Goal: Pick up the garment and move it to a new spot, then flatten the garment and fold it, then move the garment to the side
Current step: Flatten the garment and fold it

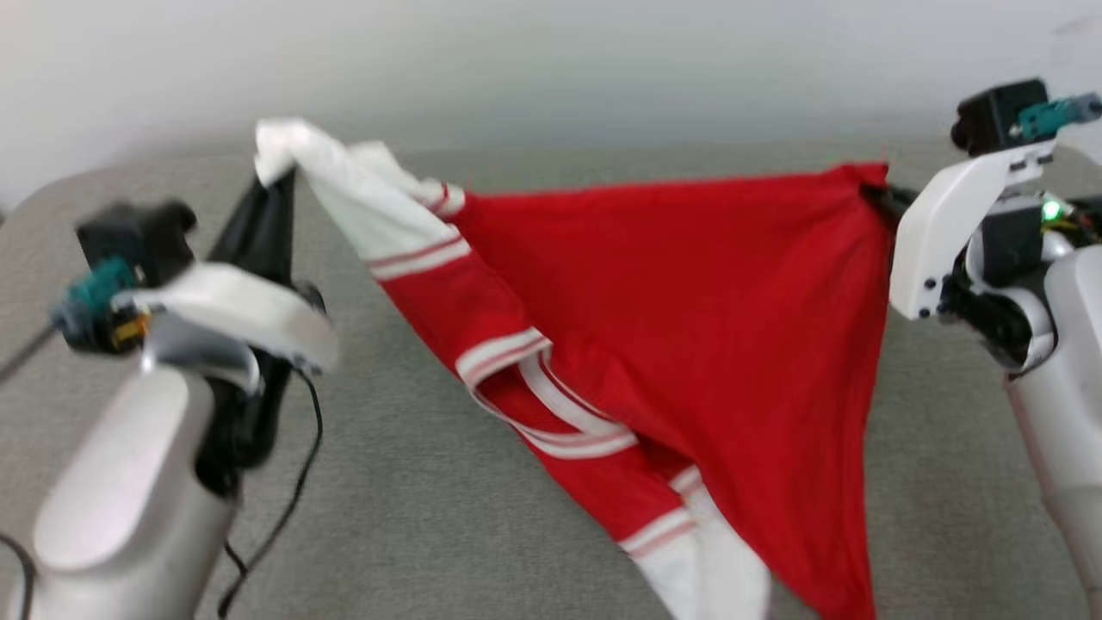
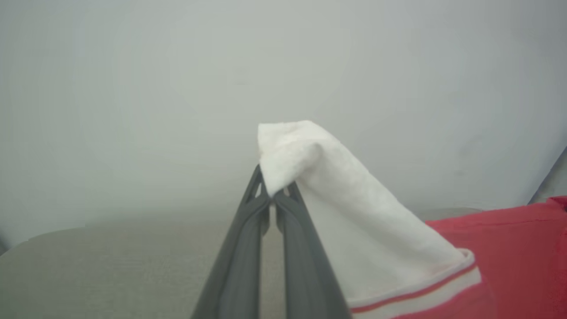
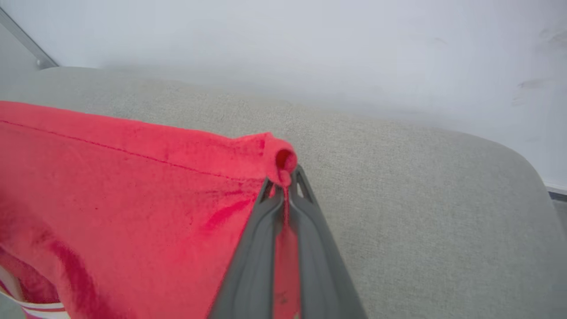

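The garment [image 1: 689, 310], a red shirt with white sleeves and striped trim, hangs stretched between my two grippers above the grey surface. My left gripper [image 1: 277, 182] is shut on a white sleeve at the upper left; the left wrist view shows its fingertips [image 2: 271, 195] pinching the white cloth [image 2: 336, 208]. At the upper right, my right gripper [image 1: 880, 194] is shut on a red hem corner, seen up close at the gripper [image 3: 283, 185] with the garment [image 3: 133, 186] spreading left. The lower part droops in folds toward the bottom edge; the other white sleeve [image 1: 715, 577] hangs low.
A grey fabric-covered surface [image 1: 413, 482] lies under the garment, with rounded corners and a pale wall [image 1: 551, 60] behind it. A black cable [image 1: 297, 482] dangles from my left arm.
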Available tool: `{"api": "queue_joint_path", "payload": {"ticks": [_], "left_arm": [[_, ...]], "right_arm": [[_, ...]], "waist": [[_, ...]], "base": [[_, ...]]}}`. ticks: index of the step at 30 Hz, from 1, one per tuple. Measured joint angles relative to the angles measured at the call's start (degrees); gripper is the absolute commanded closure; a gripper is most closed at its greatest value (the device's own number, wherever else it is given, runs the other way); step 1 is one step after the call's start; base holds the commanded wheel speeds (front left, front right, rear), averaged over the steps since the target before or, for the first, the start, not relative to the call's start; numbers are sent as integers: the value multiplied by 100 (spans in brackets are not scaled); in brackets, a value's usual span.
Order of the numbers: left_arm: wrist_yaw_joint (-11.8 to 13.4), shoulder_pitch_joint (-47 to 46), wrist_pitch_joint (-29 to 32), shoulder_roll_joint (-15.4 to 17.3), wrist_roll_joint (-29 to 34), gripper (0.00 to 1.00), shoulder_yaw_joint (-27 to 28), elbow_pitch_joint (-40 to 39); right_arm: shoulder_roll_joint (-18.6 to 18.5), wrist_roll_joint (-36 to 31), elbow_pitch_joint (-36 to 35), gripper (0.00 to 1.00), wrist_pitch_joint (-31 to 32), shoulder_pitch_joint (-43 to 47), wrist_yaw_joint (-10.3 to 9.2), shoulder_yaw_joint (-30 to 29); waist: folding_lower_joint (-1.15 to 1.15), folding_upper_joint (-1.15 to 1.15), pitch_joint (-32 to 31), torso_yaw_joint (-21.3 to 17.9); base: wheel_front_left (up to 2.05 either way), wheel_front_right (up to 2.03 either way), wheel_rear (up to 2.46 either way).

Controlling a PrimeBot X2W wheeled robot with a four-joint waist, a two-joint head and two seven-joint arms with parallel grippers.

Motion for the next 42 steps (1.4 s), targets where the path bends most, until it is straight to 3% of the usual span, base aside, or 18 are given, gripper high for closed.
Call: {"api": "queue_joint_path", "payload": {"ticks": [9,25,32,42], "left_arm": [[-331,-2216,298,14,176,100,12,1183],[-612,-6346,-7,48,879,100,99,2366],[-726,-6987,-213,-20,946,100,85,2922],[-1004,-6677,-598,-379,675,100,48,4070]], "right_arm": [[56,-282,343,100,-775,-1186,1,-264],[-177,-768,383,100,-1819,-4245,2,-747],[-151,-809,810,100,-2020,-5004,2,-581],[156,-645,2058,100,-2340,-5238,1,-30]], "waist": [[0,0,462,-267],[1,0,2370,-357],[1,0,3054,-308],[1,0,3476,-100]], "base": [[0,0,0],[0,0,0],[0,0,0],[0,0,0]]}}
